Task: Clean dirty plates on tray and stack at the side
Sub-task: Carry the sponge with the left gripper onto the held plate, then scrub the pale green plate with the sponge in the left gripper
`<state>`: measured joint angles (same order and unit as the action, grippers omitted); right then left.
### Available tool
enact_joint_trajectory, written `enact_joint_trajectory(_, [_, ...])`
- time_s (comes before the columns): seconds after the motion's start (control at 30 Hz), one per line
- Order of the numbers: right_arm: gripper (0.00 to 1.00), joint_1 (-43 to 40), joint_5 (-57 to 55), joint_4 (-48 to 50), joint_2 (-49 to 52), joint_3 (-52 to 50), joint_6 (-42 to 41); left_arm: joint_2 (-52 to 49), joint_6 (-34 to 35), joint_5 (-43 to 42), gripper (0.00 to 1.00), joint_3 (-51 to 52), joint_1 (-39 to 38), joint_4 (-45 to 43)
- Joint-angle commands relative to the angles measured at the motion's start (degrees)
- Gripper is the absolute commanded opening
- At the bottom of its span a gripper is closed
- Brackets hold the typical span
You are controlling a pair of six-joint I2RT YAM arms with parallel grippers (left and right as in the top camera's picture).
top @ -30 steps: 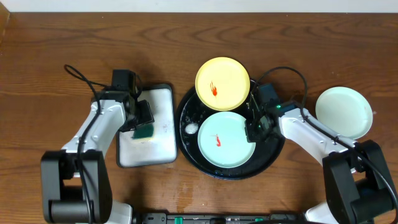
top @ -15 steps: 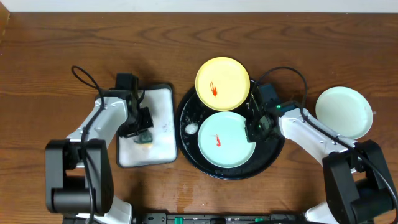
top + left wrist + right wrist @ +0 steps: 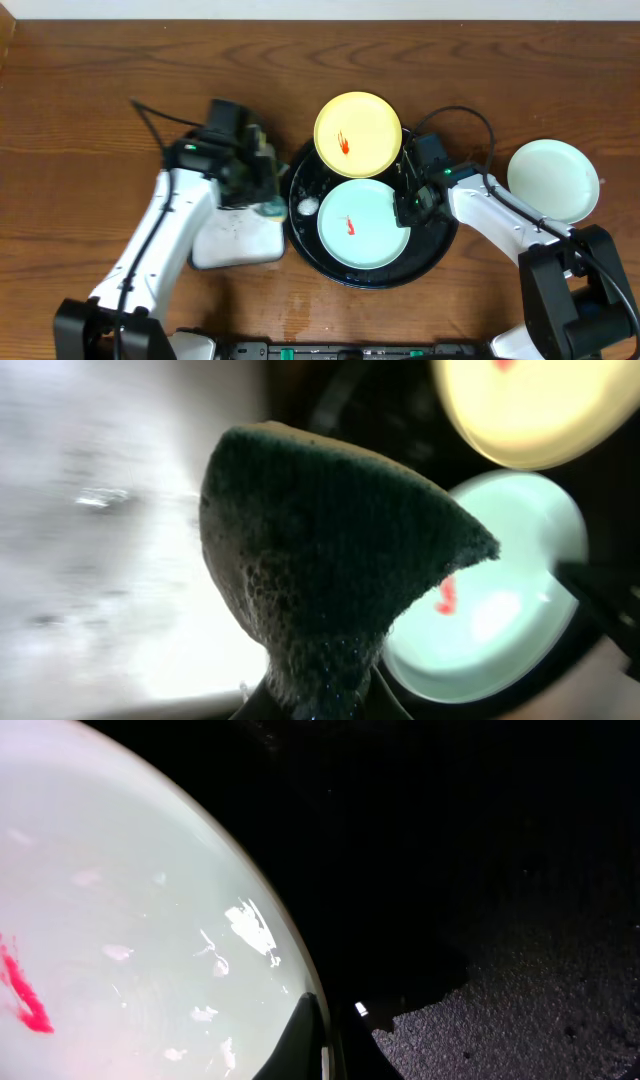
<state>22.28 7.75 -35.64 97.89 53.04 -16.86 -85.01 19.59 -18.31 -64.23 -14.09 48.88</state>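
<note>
Pinches sponge [image 3: 330, 560] between the fingers of left gripper [image 3: 318, 706], pressed tight on its narrow lower end. Looks dark green, wet and bubbly by the grip, fanning out wide above it. Hangs over the right edge of white tray [image 3: 235, 245], just beside the left rim of tray [image 3: 300, 240]; cannot tell whether touching either.

Clamps the fingers of right gripper [image 3: 322, 1045] together on the rim of mint plate [image 3: 130, 890], with the thin edge running straight down into the tips. Grips at that plate's right side, over tray's black floor. Bears a red smear [image 3: 25, 988] toward the middle of the pale face, plus small wet glints nearer the rim.

Holds, on tray, two plates: mint plate flat on the near half, yellow plate [image 3: 358, 132] on the far half, reaching out past the far rim. Stand edge to edge, very close; cannot tell whether touching. Carries another red smear left of centre on yellow plate. Also has a small white blob [image 3: 307, 206] on tray's floor at the left, between sponge and mint plate.

Farther right, well apart from tray: second mint plate [image 3: 553, 180], alone on table [image 3: 100, 90], face up. Spans brown wood grain under everything, with white tray on the left and tray in the middle.
</note>
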Motion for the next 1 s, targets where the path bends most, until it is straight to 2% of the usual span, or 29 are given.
enact_joint_trajectory(0.0, [0.01, -0.33, -1.68, 0.81, 1.46, -0.39, -2.43, -1.11, 7.65, -2.67, 0.08, 1.49, -6.62, -3.34])
enact_joint_trajectory(0.13, [0.01, -0.31, -1.68, 0.50, 1.46, -0.39, -2.40, -3.78, 15.19, -2.62, 0.07, 3.93, -13.77, -11.87])
enact_joint_trajectory(0.37, [0.01, -0.31, -1.66, 0.42, 1.46, -0.39, -2.40, -13.35, 24.11, -2.49, 0.08, 4.39, -22.47, -23.34])
enact_joint_trajectory(0.5, [0.01, -0.31, -1.68, 0.24, 1.46, -0.39, -2.40, -18.86, 26.18, -3.32, 0.08, 4.39, -25.79, -27.32])
enact_joint_trajectory(0.67, [0.01, -0.31, -1.60, 0.24, 1.46, -0.39, -2.40, -23.17, 26.18, -2.34, 0.07, 4.39, -26.71, -24.30])
enact_joint_trajectory(0.97, [0.01, -0.33, -1.46, 0.22, 1.44, -0.39, -2.40, -23.30, 25.59, 15.89, 0.07, -0.70, -19.67, -6.99])
